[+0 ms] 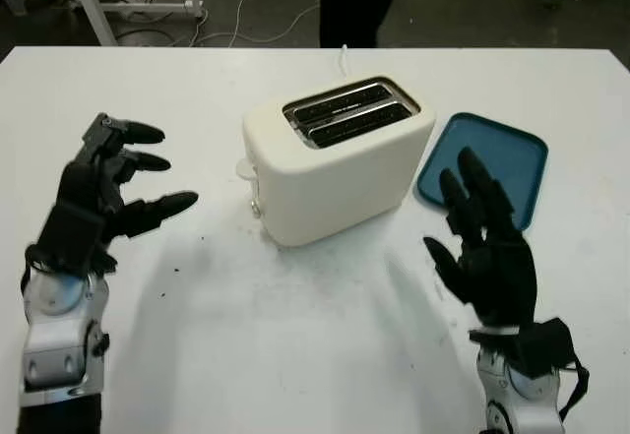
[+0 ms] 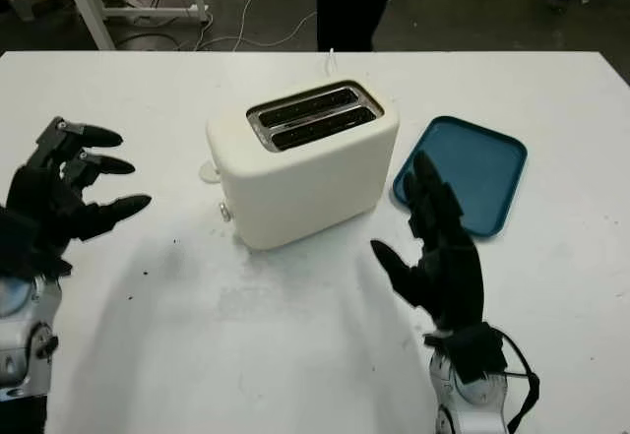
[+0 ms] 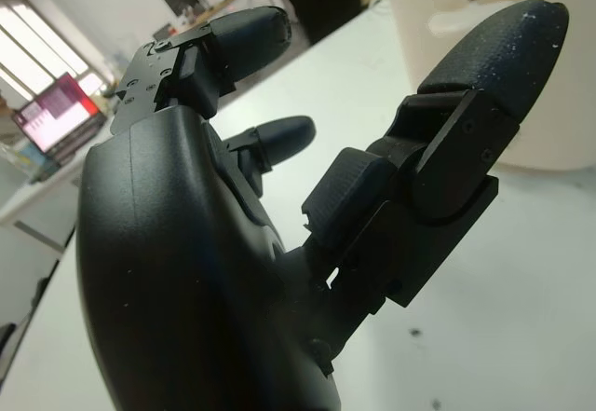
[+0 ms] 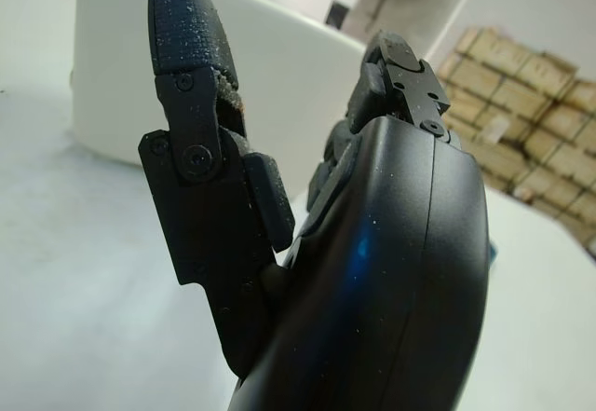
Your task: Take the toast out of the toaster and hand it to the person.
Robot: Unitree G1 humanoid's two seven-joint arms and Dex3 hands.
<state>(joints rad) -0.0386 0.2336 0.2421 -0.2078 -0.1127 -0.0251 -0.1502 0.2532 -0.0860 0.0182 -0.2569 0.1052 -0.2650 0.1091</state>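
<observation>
Left eye view: a cream-white, rounded plastic two-slot toaster (image 1: 335, 163) stands near the middle of the white table (image 1: 295, 355), turned at a slant, its two dark slots (image 1: 346, 114) facing up; whether toast sits inside them cannot be told, for the slots look dark and nothing rises above their rims; a small pale lever knob (image 1: 244, 168) juts from the toaster's left end, and a thin white cord (image 1: 344, 55) runs from behind it toward the far edge; a flat teal rectangular tray (image 1: 507, 154) lies just beside the toaster on the right; the black three-fingered left hand (image 1: 108, 193) is held above the table to the left of the toaster, apart from it, open and holding nothing, fingers pointing toward the toaster; the black right hand (image 1: 487, 247) is raised in front of the tray's near edge, to the right of the toaster, likewise open and holding nothing; beyond the far edge a person's dark-clothed legs (image 1: 359, 1) stand on the floor.
</observation>
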